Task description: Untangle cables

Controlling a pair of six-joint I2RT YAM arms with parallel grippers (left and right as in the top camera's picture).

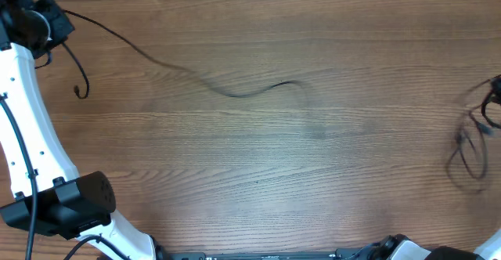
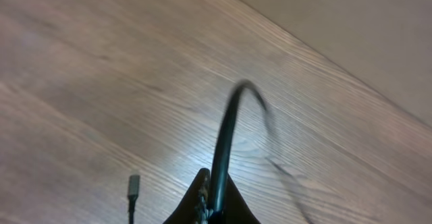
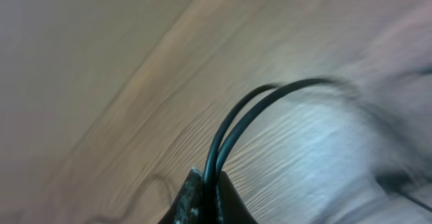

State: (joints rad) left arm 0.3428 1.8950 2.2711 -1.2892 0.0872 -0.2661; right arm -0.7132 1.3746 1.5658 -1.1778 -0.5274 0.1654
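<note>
One thin black cable (image 1: pixel 235 92) stretches from my left gripper (image 1: pixel 48 19) at the far left corner across the wood table, its free end near the middle. A short end with a plug (image 1: pixel 78 92) hangs below that gripper. In the left wrist view my left gripper (image 2: pixel 214 200) is shut on this cable (image 2: pixel 226 129), and a silver-tipped plug (image 2: pixel 133 185) lies beside it. At the right edge, blurred black cable loops (image 1: pixel 470 146) hang from my right gripper, which is mostly out of the overhead view. In the right wrist view my right gripper (image 3: pixel 209 197) is shut on two strands (image 3: pixel 243 116).
The wood table (image 1: pixel 297 182) has its far edge along the top. My white left arm (image 1: pixel 31 135) runs down the left side, with its base (image 1: pixel 63 205) at the front left. The arm mounts line the front edge.
</note>
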